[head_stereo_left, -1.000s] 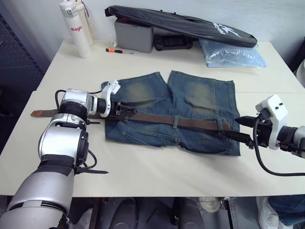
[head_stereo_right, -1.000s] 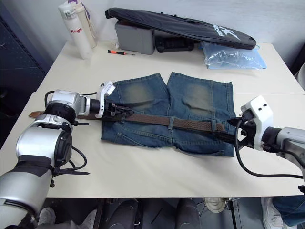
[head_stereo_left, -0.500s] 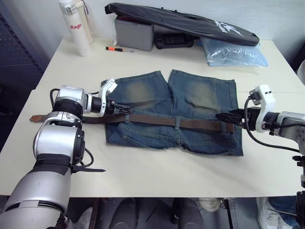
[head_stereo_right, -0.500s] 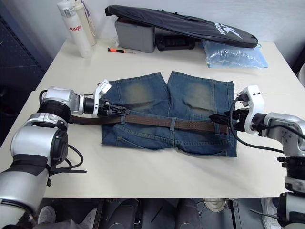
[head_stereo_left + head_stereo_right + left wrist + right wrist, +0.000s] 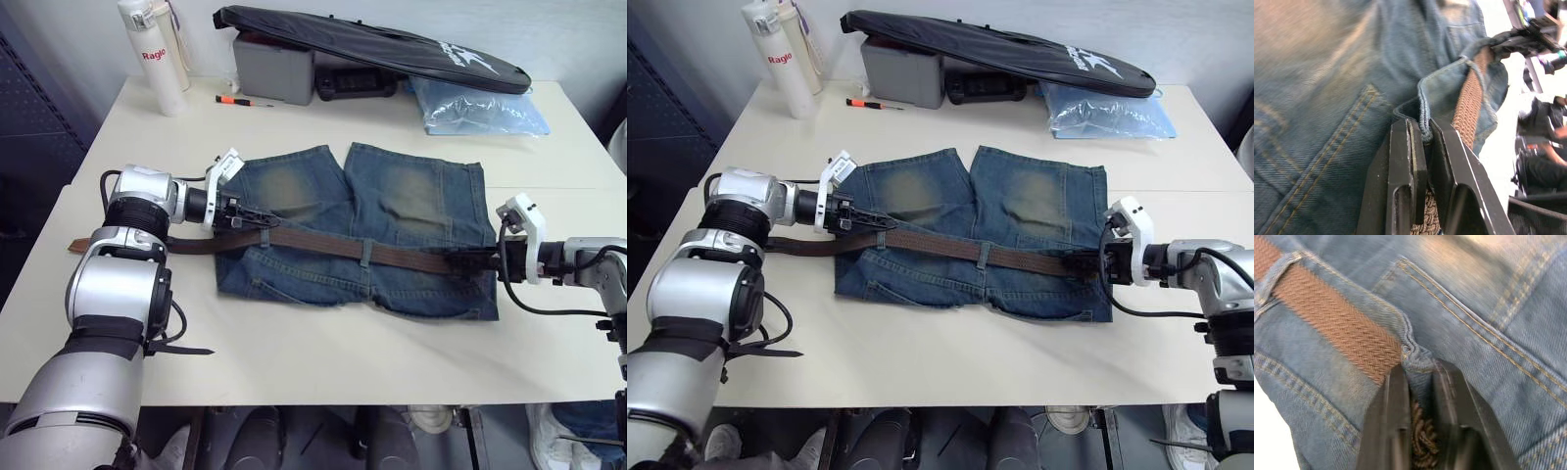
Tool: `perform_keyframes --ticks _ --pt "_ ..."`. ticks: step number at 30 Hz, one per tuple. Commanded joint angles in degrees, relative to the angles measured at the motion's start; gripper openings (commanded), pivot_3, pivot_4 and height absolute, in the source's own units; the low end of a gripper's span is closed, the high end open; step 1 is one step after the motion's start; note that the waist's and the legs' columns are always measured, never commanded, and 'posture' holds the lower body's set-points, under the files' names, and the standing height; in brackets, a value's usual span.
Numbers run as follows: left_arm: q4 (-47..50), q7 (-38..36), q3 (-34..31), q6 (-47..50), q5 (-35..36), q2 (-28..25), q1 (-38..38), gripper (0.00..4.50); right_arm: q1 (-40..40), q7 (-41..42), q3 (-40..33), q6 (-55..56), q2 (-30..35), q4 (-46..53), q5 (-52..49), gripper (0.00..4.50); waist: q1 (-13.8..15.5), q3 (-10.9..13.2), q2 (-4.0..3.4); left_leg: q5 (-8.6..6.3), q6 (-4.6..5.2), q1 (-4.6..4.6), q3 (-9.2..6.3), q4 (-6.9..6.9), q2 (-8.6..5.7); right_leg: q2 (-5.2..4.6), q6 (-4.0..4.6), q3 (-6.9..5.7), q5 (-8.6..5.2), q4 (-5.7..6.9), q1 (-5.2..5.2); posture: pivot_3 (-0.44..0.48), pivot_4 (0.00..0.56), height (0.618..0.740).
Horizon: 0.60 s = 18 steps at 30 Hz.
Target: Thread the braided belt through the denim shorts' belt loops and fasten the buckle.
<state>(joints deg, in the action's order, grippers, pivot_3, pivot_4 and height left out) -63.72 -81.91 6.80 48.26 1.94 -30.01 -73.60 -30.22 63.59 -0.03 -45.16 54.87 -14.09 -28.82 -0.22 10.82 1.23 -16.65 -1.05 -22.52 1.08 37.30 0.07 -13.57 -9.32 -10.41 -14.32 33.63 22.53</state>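
Since a second ago the left claw [image 5: 257, 221] has shifted a little up and back along the waistband, and its two black fingers are now pinched together on a fold of the denim shorts [image 5: 392, 211] right beside the belt [image 5: 323, 244]. The right claw [image 5: 460, 262] has swung in from off the shorts' right edge and now bites onto the waistband there, fingers closed on denim with the belt's woven end between them. The shorts lie flat mid-worktop [image 5: 323, 362], waist toward the robot, legs pointing away, faded blue with yellowish worn patches. The dark-brown braided belt runs along the waistband from left to right, under a belt loop [image 5: 365, 253] near the middle, its left tail trailing off the shorts across the bare worktop.
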Motion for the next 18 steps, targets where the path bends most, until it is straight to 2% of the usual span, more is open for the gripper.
perform_keyframes --ticks 1,3,5,7,10,13,18 --pt "7.3 -8.4 3.2 -4.1 -0.1 -3.5 4.2 0.0 5.9 3.9 -6.6 8.9 2.3 7.2 -0.6 0.13 0.0 0.0 0.0 0.0 0.0 0.01 0.02 -0.05 0.0 0.0 0.0 0.0 0.0 -0.03 0.0 0.0 0.15 0.74" --pt "14.3 -10.1 3.6 -8.4 2.4 -5.7 8.6 0.0 10.7 4.4 -10.1 14.6 2.1 12.0 -0.2 0.13 0.0 0.0 0.0 0.0 0.0 0.03 0.05 -0.03 0.0 0.0 0.0 0.04 0.0 -0.03 0.0 0.0 0.15 0.74" --pt "22.2 -10.6 1.6 -10.9 8.1 -7.7 13.0 0.0 15.5 3.3 -13.2 20.7 1.2 16.7 1.4 0.13 -0.1 0.0 0.0 0.0 0.0 0.03 0.08 -0.04 0.01 0.0 -0.01 0.08 0.01 -0.02 0.03 0.0 0.15 0.74" --pt "32.8 -10.6 1.3 -11.8 15.8 -11.3 18.6 0.0 20.3 0.7 -16.9 29.0 -1.9 21.5 3.1 0.13 -0.1 0.0 0.01 -0.02 -0.04 0.06 0.08 -0.04 0.07 0.05 -0.01 0.11 0.01 0.0 0.05 0.0 0.15 0.74" --pt "41.6 -10.6 1.6 -14.5 21.3 -14.8 24.3 0.0 23.6 -3.9 -20.2 33.3 -6.0 24.7 3.2 0.13 0.1 0.0 0.01 -0.04 -0.06 0.1 0.1 0.06 0.1 0.07 0.0 0.18 0.01 0.04 0.0 0.0 0.15 0.74" --pt "58.1 -9.7 -0.7 -15.6 25.7 -19.8 36.2 0.0 35.7 -8.0 -25.1 55.5 -12.7 27.6 13.5 0.13 0.5 0.0 -0.02 -0.05 -0.07 0.24 0.14 -0.01 0.11 0.07 0.02 0.26 0.03 0.03 -0.07 0.0 0.15 0.74" --pt "67.7 -6.7 -2.8 -14.3 30.1 -22.4 44.8 0.0 46.9 -6.8 -25.5 72.0 -15.6 30.0 16.6 0.13 1.3 0.0 -0.08 -0.1 0.0 0.27 0.27 0.18 0.1 0.08 0.0 0.45 0.1 0.06 -0.09 0.0 0.15 0.74"
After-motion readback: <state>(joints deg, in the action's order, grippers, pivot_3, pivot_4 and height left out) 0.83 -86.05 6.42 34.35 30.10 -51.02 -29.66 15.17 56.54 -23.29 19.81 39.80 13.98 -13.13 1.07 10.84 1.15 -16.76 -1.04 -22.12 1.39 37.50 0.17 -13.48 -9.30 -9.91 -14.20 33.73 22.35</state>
